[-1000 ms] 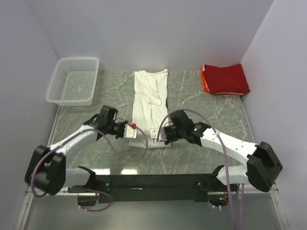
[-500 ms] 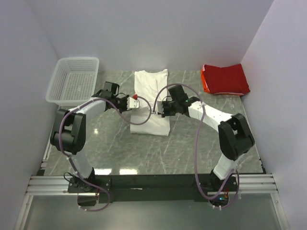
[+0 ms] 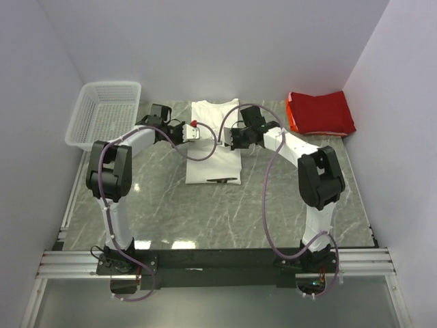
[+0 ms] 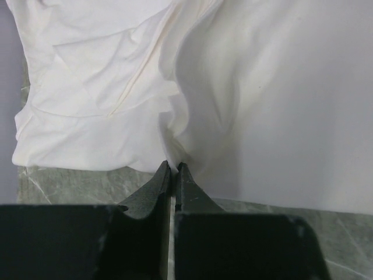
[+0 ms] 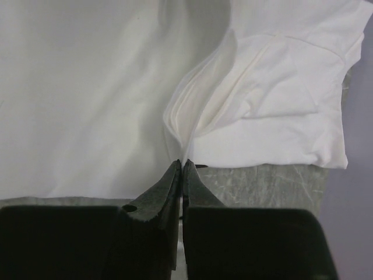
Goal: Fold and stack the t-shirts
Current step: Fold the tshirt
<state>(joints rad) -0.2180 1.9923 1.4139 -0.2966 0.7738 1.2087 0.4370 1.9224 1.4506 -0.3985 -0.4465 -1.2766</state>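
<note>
White t-shirt [image 3: 213,162] — creased folds, left gripper [image 4: 173,170], right gripper [image 5: 181,165] pinching

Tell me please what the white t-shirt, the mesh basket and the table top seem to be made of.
White t-shirt: soft matte cloth, perhaps cotton; it creases and hangs in folds.
Basket: probably white plastic; stiff walls with a regular mesh of holes.
Table top: grey-green stone look with pale veins, slightly glossy; marble or a printed laminate, I cannot tell.
</note>
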